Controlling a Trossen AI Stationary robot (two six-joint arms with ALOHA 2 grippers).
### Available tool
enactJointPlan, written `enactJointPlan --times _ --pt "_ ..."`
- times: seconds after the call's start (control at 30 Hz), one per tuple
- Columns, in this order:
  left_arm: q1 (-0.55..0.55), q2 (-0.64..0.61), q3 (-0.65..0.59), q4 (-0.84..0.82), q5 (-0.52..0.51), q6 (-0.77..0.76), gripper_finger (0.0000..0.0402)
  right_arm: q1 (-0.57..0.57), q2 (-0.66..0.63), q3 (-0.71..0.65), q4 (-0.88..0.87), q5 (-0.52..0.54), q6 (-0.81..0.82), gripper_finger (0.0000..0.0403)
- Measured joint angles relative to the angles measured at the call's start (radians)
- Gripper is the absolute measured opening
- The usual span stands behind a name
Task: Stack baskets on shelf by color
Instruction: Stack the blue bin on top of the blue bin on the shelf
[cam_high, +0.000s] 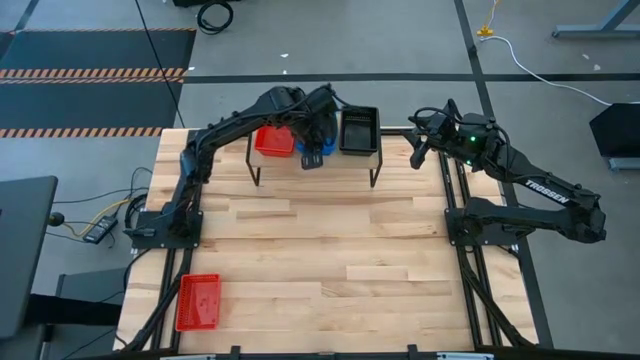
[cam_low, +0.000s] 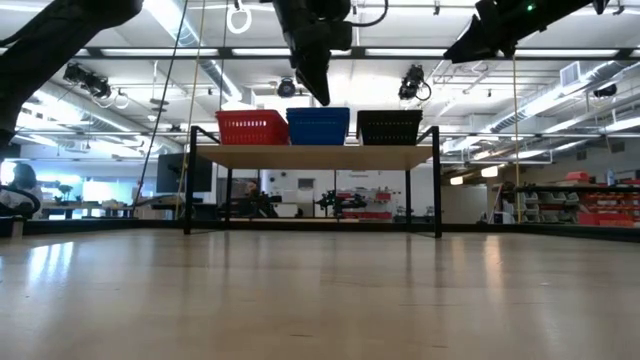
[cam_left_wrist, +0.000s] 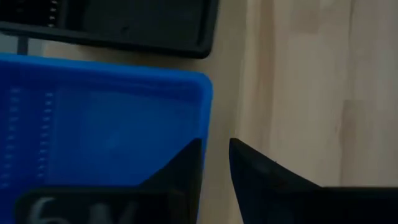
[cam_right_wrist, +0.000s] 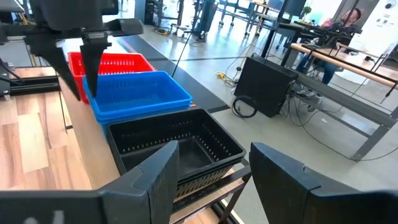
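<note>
On the shelf (cam_low: 310, 157) at the table's far edge, a red basket (cam_low: 252, 127), a blue basket (cam_low: 318, 126) and a black basket (cam_low: 389, 127) rest on their bottoms in a row. In the right wrist view the blue basket (cam_right_wrist: 140, 93) and the black basket (cam_right_wrist: 180, 146) each show a second rim underneath. My left gripper (cam_left_wrist: 216, 163) hangs open just above the blue basket's near end (cam_left_wrist: 205, 106), fingers pointing down and clear of it. My right gripper (cam_right_wrist: 214, 171) waits open beside the shelf's right end, well above shelf height. Another red basket (cam_high: 197, 302) lies on the table near the left front corner.
The shelf's black legs (cam_high: 375, 172) stand on the wooden tabletop (cam_high: 330, 250). Both arm bases (cam_high: 160, 225) sit at the table's sides. Beyond the far edge lie floor and cables.
</note>
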Motion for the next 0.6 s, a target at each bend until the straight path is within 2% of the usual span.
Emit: enactJointPlan --times 0.6 --pt "-0.027 0.02 0.0 0.023 -0.026 0.008 0.0082 0.0 0.0 0.0 0.0 0.0 0.0 0.0201"
